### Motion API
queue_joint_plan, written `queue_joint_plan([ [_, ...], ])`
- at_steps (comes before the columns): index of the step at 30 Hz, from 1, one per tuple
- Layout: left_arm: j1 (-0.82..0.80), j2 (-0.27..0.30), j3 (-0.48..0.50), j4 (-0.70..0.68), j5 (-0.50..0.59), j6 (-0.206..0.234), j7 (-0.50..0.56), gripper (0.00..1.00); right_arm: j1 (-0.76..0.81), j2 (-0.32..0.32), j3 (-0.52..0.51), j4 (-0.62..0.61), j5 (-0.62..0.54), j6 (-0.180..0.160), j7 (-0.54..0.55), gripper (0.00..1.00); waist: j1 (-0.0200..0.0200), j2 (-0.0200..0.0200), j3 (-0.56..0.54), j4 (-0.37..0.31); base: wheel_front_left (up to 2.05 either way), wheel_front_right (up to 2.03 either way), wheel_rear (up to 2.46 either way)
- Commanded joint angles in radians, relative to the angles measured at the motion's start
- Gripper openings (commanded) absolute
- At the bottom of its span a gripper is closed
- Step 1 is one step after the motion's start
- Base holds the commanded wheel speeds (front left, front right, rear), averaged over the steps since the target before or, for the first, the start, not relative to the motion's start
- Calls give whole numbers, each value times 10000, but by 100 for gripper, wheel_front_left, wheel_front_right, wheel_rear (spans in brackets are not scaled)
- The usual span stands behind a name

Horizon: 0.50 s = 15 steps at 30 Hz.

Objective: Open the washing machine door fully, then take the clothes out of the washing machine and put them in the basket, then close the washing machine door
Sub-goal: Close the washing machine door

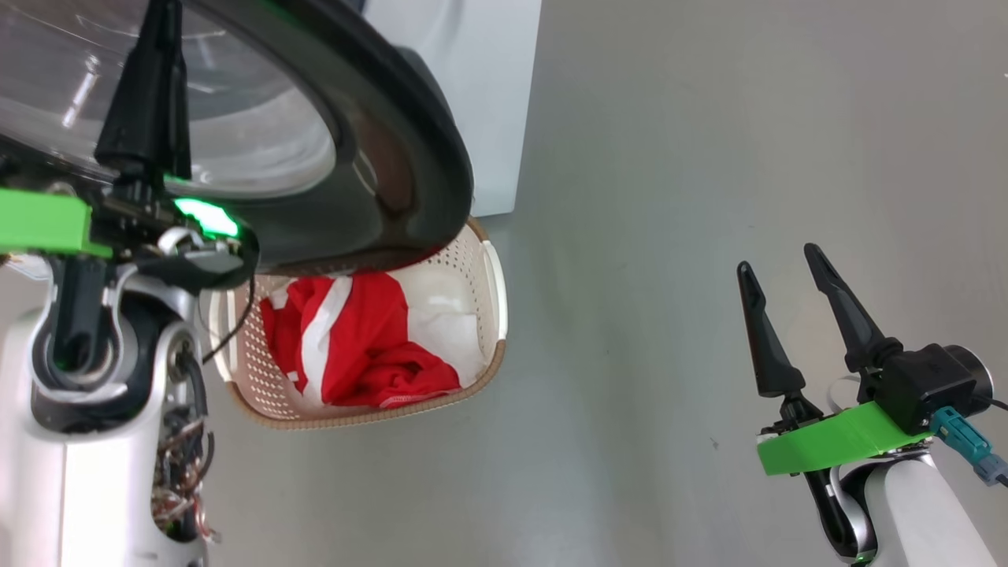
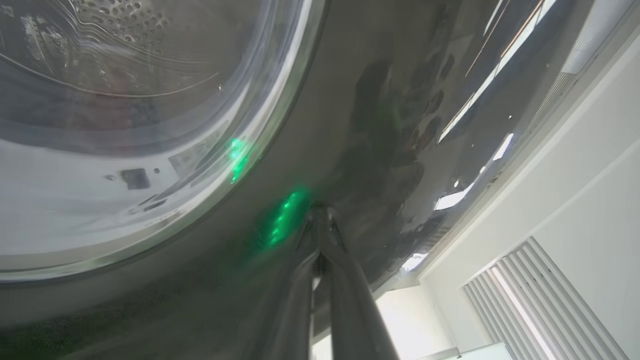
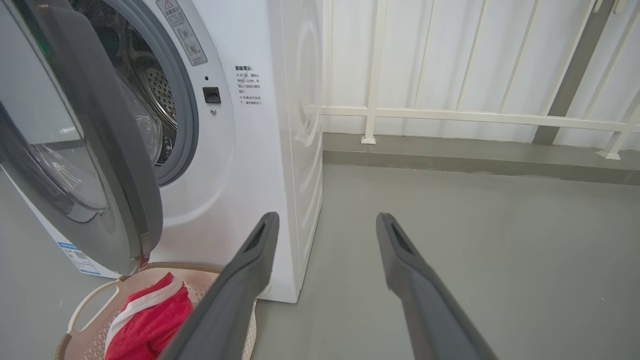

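Observation:
The washing machine door [image 1: 409, 118] hangs part-way open over the basket [image 1: 354, 417], its black rim and glass bowl at the upper left of the head view. My left gripper [image 1: 163, 12] is shut, and its tips [image 2: 320, 212] rest against the glossy rim [image 2: 380, 100]. Red and white clothes [image 1: 354, 346] lie in the cream basket below the door. The right gripper [image 1: 778, 260] stands open over bare floor, far right of the basket, holding nothing. From the right wrist, the white washing machine [image 3: 250, 175], its door [image 3: 115, 150], steel drum [image 3: 155, 90], basket [image 3: 85, 310] and clothes [image 3: 150, 320] lie left of the open gripper [image 3: 326, 220].
Grey floor [image 1: 669, 236] stretches wide to the right of the machine. A white railing [image 3: 450, 115] on a low kerb closes off the far side. The basket sits tight against the machine's front, under the door's swing.

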Motion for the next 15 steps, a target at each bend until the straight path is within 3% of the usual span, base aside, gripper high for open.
queue_joint_plan([
  [1, -421, 214, 257, -83, -15, -169, -32, 0, -205, -29, 202, -305, -126, 62, -63, 100, 0, 0, 128, -91, 0, 0, 0],
  [15, -1796, 344, 271, 1103, 150, -399, -12, 0, -295, -29, 266, -390, -118, 62, -63, 100, 0, 0, 521, -441, 0, 0, 0],
])
